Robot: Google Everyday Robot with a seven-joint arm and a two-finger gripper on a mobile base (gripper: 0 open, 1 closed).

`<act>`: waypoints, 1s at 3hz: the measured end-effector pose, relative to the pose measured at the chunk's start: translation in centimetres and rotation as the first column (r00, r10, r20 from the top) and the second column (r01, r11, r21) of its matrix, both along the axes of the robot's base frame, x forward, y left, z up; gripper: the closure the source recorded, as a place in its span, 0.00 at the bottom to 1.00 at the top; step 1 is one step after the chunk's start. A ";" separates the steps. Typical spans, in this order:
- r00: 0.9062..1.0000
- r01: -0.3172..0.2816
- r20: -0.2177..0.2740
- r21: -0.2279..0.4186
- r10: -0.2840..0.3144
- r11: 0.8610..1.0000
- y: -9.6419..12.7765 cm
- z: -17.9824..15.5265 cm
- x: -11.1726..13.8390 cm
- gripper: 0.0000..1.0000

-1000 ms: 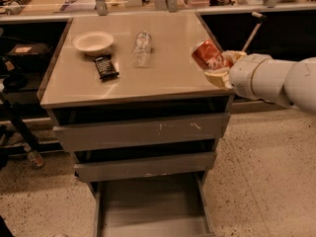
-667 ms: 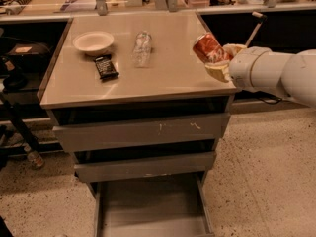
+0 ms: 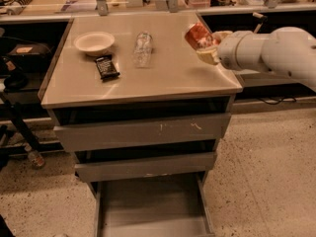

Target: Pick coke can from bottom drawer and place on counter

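At the far left, beside the cabinet, stands a dark cart [image 3: 19, 58] with black items on it, too dim to name. The bench [image 3: 163, 80] begins just to its right, a smooth beige top. Nearest its left rear corner sits a pale shallow bowl [image 3: 94, 42], upright. Just in front of it and slightly right lies a black snack bar [image 3: 106, 66], flat, close to the bowl but apart from it. Further right, near the middle of the bench, a clear plastic bottle [image 3: 142, 48] lies on its side, pointing front to back, apart from the bar.

To the right of the bottle there is open bench surface, and then the coke can [image 3: 197, 33], tilted and held over the right rear part of the bench near its edge. It looks to be off the surface. The gripper [image 3: 206, 44] is clamped on it, pale fingers [image 3: 211, 56] against its lower right side. The white arm [image 3: 276, 48] reaches in from the right edge of the view, over the right side of the bench.

Below the top, the top drawer [image 3: 143, 131] and the middle drawer [image 3: 145, 166] are pushed nearly in. The bottom drawer [image 3: 153, 209] is pulled out toward the camera, its flat grey floor showing. Speckled floor [image 3: 266, 172] lies to the right of the cabinet.
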State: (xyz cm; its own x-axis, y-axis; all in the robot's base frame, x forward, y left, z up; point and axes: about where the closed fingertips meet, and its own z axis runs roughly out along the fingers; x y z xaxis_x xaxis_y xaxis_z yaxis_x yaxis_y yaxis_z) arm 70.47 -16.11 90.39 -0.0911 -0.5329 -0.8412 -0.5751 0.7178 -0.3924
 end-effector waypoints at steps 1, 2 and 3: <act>0.999 -0.042 -0.020 0.000 0.042 0.999 1.9 -1.4 2.9 1.00; 0.993 -0.104 -0.060 0.004 0.104 0.995 4.5 -3.5 4.5 1.00; 0.984 -0.151 -0.097 0.007 0.151 0.988 6.3 -5.2 5.1 1.00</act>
